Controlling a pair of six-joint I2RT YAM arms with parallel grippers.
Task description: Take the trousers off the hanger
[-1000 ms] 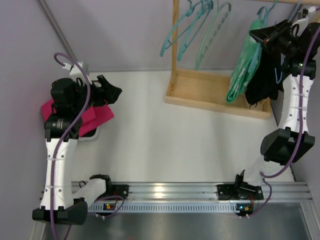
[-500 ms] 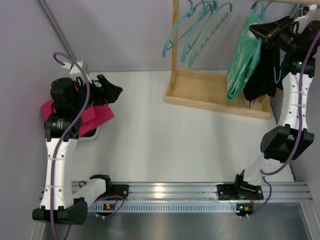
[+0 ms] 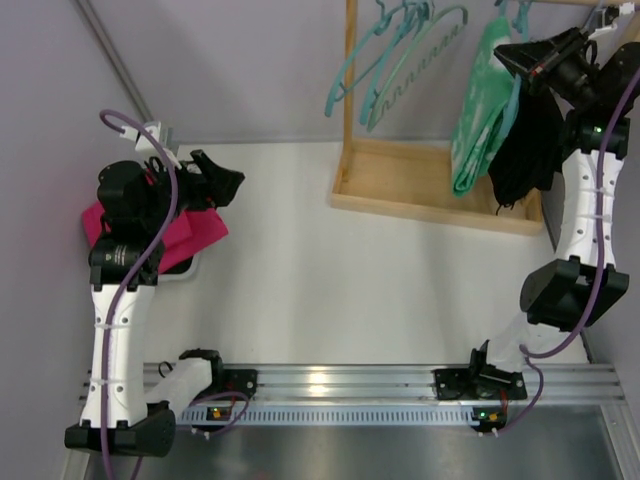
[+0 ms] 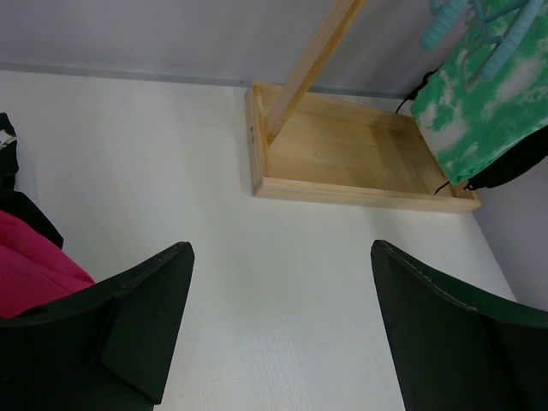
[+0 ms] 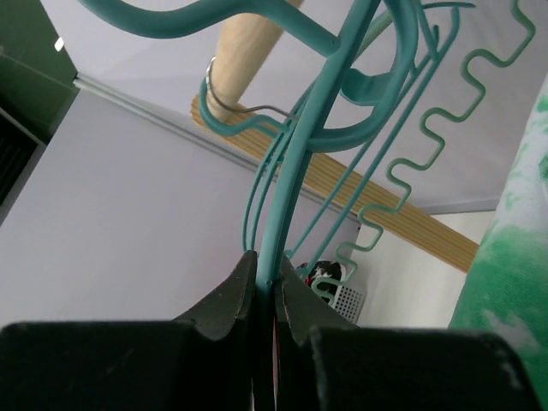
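The mint-green trousers (image 3: 482,110) with white blotches hang from a teal hanger on the wooden rail at the top right. They also show in the left wrist view (image 4: 484,116) and at the right edge of the right wrist view (image 5: 514,282). My right gripper (image 3: 512,58) is shut on the teal hanger (image 5: 300,171) just below its hook, which curls over the wooden rod (image 5: 248,60). My left gripper (image 3: 222,182) is open and empty at the far left above the table, well away from the rack.
A black garment (image 3: 525,150) hangs to the right of the trousers. Spare teal hangers (image 3: 400,60) hang to the left on the rail. The wooden rack base tray (image 3: 420,185) sits on the table. A magenta cloth (image 3: 185,235) lies under my left arm.
My right gripper has lifted slightly with the hanger, and the trousers and the black garment have risen a little. The left arm has shifted slightly.
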